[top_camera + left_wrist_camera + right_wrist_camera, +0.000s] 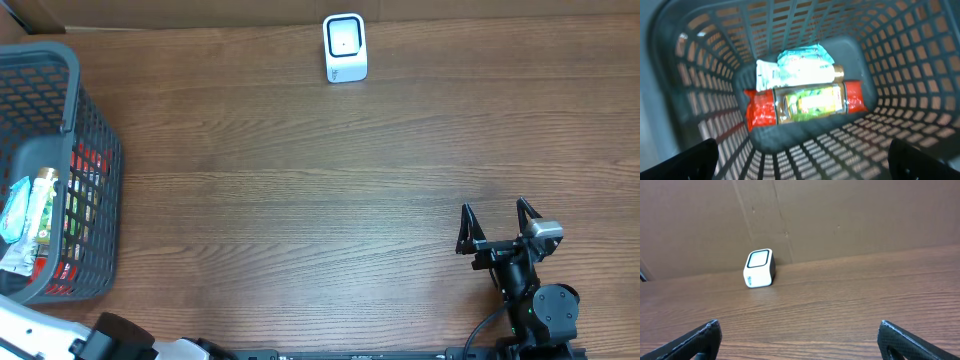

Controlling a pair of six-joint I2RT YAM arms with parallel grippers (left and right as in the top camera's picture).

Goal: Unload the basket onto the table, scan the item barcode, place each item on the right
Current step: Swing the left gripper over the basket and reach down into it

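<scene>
The left end effector hangs released over the grey plastic mesh basket at nine o'clock, ready to pick what may be a green-labelled packet, while the right end effector, also released, faces the white cube scanner at twelve.

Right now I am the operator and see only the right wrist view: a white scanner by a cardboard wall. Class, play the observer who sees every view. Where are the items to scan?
Observer: They lie in the grey basket at the far left of the overhead view, outside your frame.
Operator: What is in it?
Observer: The left wrist view shows a packet with red ends and a green label in its middle, and a pale pouch beside it.
Operator: Is the left arm holding one?
Observer: No. The left gripper looks down into the basket with its jaws open and nothing between them.
</scene>
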